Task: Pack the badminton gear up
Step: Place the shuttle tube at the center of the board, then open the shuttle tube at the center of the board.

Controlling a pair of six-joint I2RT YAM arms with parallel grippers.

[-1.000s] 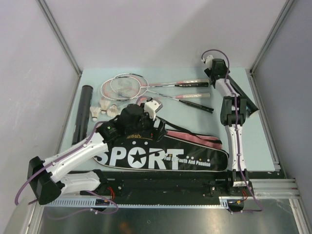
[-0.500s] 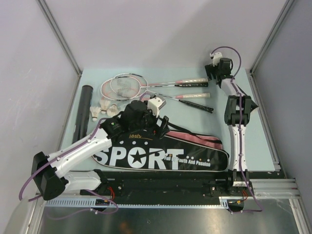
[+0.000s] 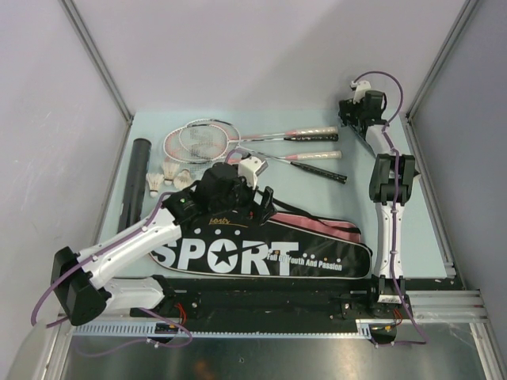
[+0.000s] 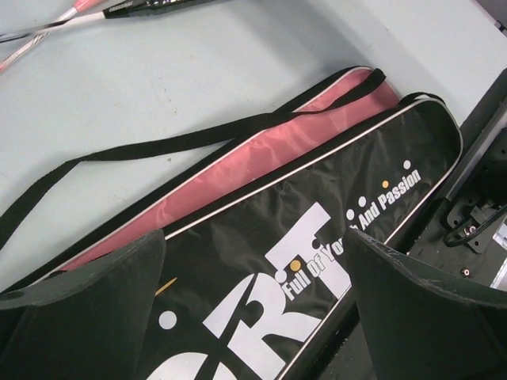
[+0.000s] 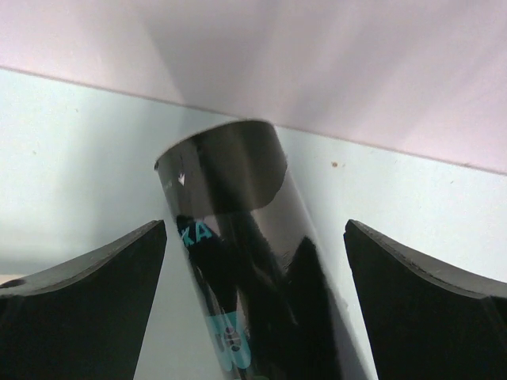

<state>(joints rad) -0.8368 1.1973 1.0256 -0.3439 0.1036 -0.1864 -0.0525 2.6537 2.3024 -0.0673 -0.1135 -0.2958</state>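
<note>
Tube sits right between the right hand's wide-open fingers at the table's far right corner, just let go, long axis pointing away toward the back wall. Left hand hangs open and empty over the bag, so the right arm's clearly nearer.
</note>
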